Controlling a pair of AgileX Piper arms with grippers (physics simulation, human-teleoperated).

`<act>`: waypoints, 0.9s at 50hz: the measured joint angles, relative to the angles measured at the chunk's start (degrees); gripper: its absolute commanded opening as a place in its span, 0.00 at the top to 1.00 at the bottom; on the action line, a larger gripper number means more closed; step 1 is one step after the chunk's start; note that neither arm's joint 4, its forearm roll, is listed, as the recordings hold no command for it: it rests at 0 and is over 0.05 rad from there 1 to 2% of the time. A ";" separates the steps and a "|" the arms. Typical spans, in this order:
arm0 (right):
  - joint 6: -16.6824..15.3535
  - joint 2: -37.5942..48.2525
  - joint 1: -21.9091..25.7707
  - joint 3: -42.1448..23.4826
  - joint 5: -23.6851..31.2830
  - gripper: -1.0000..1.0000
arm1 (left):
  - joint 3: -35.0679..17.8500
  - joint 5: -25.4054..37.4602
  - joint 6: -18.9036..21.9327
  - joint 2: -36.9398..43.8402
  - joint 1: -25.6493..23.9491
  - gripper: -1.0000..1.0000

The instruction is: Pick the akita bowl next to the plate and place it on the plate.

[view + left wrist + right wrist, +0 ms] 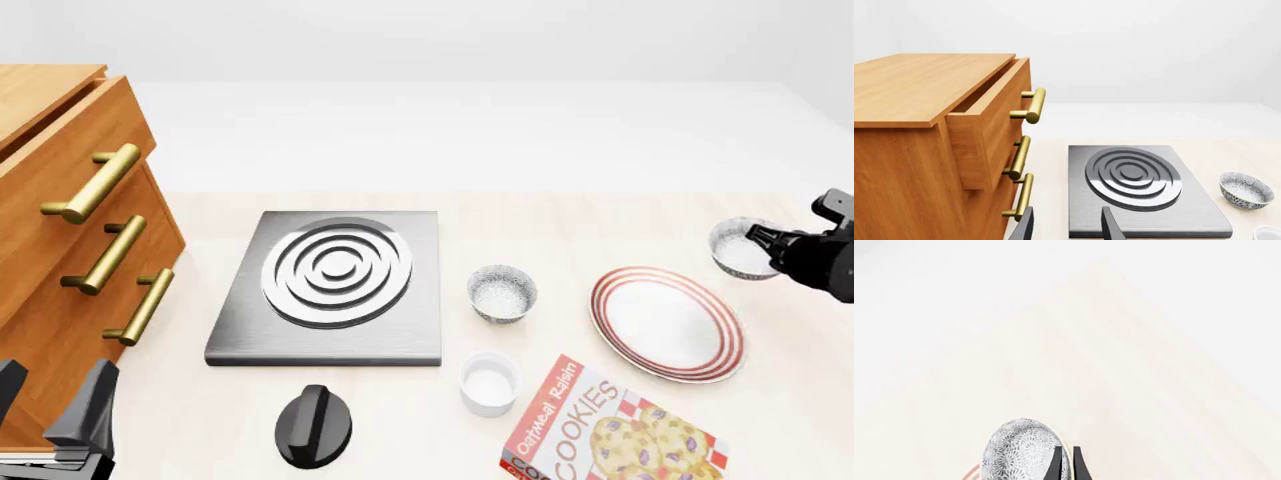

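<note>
An akita bowl (738, 248) with a grey-speckled outside sits just past the far right rim of the plate (666, 322), a large white plate with red rings. My right gripper (766, 240) is shut on this bowl's rim. In the right wrist view the thin fingers (1057, 464) pinch the edge of the bowl (1019, 450), which shows its patterned outside. A second identical bowl (502, 292) stands left of the plate, also seen in the left wrist view (1246, 190). My left gripper (1067, 227) is open and empty near the drawer unit, low at the front left (54, 405).
A wooden drawer unit (67, 220) with brass handles stands at the left, its top drawer pulled out. A stove plate (334, 285) lies in the middle with a black knob (314, 425) in front. A white cup (489, 382) and a cookie box (607, 435) lie near the front.
</note>
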 measured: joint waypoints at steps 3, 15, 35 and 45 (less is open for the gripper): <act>0.25 -0.85 0.50 0.54 0.17 1.00 | 0.00 0.00 0.00 0.00 0.00 0.00; 1.14 -2.96 2.23 1.97 0.63 1.00 | 0.00 0.00 0.00 0.00 0.00 0.00; 2.61 -6.18 5.38 4.14 1.31 1.00 | 0.00 0.00 0.00 0.00 0.00 0.00; 3.17 -7.96 7.01 5.55 1.53 1.00 | 0.00 0.00 0.00 0.00 0.00 0.00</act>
